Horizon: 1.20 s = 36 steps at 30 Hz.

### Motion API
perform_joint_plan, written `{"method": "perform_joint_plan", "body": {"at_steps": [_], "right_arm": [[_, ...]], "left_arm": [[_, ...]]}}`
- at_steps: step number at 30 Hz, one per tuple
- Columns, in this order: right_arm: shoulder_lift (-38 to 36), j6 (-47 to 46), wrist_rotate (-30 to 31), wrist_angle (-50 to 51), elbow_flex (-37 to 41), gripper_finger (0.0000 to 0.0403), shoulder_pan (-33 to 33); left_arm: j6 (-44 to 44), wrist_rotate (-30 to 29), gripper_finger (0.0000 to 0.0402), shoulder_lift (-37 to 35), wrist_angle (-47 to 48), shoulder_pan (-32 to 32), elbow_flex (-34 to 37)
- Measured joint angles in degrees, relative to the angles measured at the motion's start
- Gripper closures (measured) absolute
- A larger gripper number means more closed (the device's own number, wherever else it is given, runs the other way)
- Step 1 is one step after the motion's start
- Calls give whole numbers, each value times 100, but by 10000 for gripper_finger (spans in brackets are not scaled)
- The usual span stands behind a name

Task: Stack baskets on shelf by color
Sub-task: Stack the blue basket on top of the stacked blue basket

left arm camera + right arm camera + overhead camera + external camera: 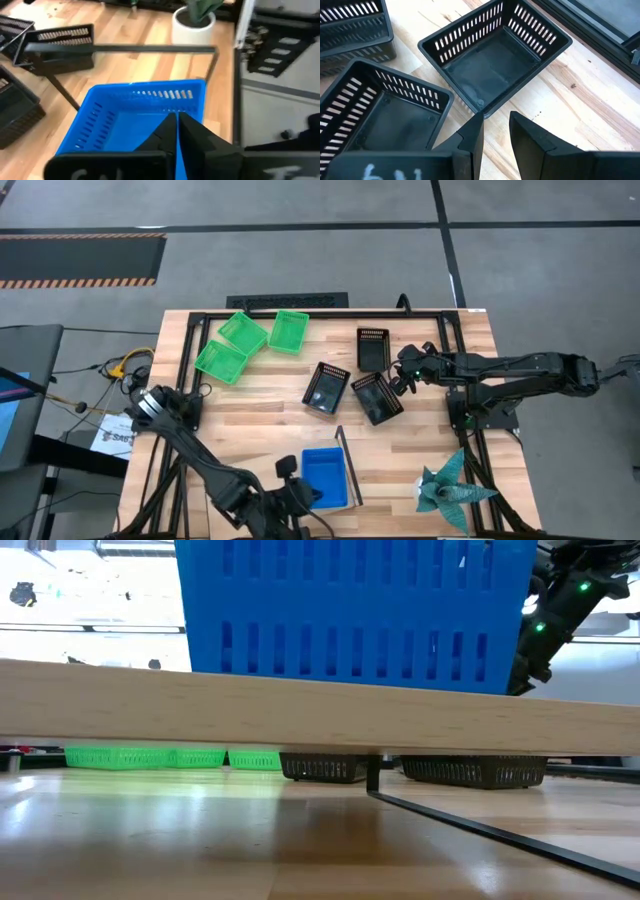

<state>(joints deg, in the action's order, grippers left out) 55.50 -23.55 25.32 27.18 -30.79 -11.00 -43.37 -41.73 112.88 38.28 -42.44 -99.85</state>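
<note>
Blue basket [325, 473] [130, 120] stands upright on the shelf plank [300, 710] at the table's near edge, beside the shelf's black upright [349, 470]; one basket or a stack, I cannot tell. My left gripper [176, 120] [300, 496] sits at its near-left corner, shut on nothing. Three black baskets [372, 348] [325, 388] [377, 397] rest on the tabletop mid-table. My right gripper [495, 125] [405, 375] hovers open just right of them, over bare wood between two of them [495, 65] [380, 115]. Three green baskets [250, 345] lie far-left. My left gripper holds no wall of the blue basket; a thin blue strip [181, 161] shows between its two closed fingers. The fingers come from the table's left and lie over the basket's inside. The basket's bottom rests on the shelf plank [350, 680].
A teal origami figure [450, 485] in a white pot [192, 25] stands at the near-right corner. A black frame [460, 330] runs along the table's far and side edges. Bare wood lies between the green baskets and the shelf.
</note>
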Motion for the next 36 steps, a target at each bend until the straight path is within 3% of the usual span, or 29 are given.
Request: {"method": "perform_joint_plan", "body": {"at_steps": [15, 19, 23, 29, 32, 36], "right_arm": [[-1, 2, 0, 25, 0, 285, 0], [1, 2, -2, 26, 0, 285, 0], [-2, 2, -9, 88, 0, 285, 0], [1, 4, -15, 94, 0, 285, 0], [1, 4, -15, 91, 0, 285, 0], [1, 7, -17, 87, 0, 285, 0]], "left_arm": [[-414, -85, 401, 542, -350, 169, -44], [-574, -69, 401, 502, 427, 147, -466], [-1551, 66, 401, 448, 1834, 92, -1046], [-3275, 785, 401, 523, 3467, 68, -1071], [-3809, 1224, 401, 737, 3818, 72, -1062], [-3866, 1418, 401, 895, 3666, 98, -1064]]}}
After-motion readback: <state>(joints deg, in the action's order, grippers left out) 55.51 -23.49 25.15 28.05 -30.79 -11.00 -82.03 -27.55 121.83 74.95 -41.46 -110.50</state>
